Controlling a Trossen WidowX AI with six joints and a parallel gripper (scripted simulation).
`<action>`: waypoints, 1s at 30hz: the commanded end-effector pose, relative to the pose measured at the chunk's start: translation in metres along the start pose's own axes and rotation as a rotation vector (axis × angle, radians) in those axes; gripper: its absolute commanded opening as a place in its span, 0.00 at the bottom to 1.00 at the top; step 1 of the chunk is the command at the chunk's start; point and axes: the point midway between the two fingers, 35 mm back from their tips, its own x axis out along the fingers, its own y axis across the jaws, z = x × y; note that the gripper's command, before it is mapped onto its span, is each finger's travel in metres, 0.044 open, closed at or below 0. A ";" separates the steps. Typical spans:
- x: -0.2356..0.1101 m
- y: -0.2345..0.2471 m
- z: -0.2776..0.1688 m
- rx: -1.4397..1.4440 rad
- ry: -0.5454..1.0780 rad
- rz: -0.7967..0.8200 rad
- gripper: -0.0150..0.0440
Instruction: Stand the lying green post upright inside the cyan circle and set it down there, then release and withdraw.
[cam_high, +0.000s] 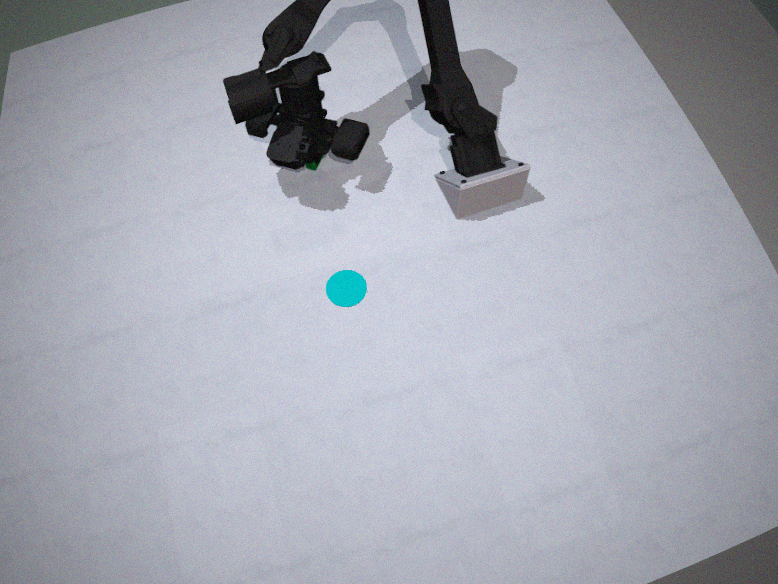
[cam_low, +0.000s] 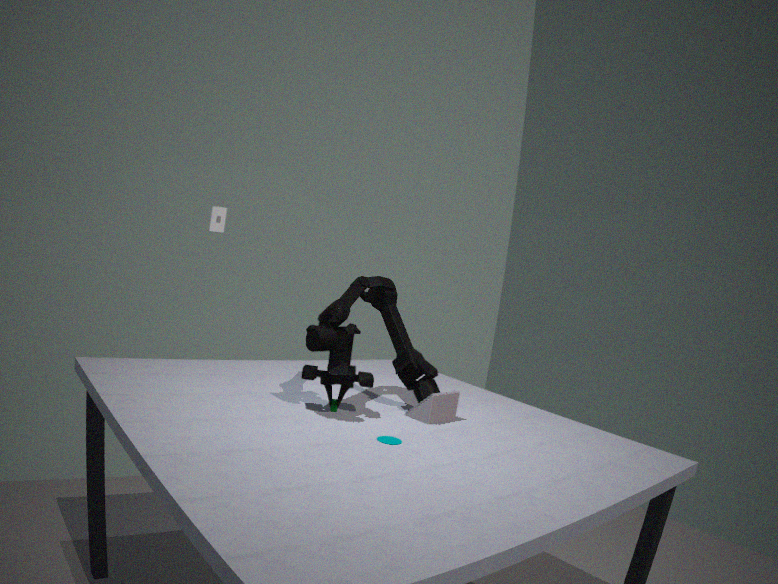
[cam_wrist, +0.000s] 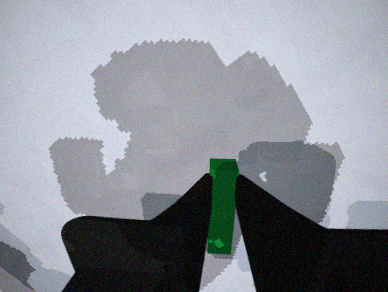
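Post (cam_wrist: 222, 205) pinched in the hand (cam_wrist: 223, 181)
Slim green square bar, lying on the table (cam_high: 439, 389), apart from the cyan circle (cam_high: 346, 288).

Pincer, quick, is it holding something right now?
Pincer: closed on the green post, which lies on the table.

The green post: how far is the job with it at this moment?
Done: the black parallel-jaw gripper has reached the small green rectangular post and is shut on it, both fingers pressing its sides in the wrist view. In hand: the grasp itself; the post is low at the white table, not visibly lifted. Left: carry it to the flat cyan circle, which holds nothing, stand it upright, release, withdraw.
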 end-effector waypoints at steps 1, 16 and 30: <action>-0.009 -0.002 0.002 0.007 -0.004 -0.001 0.29; -0.056 -0.004 0.006 -0.006 -0.010 0.002 0.29; -0.101 -0.001 0.003 -0.016 -0.002 -0.005 0.29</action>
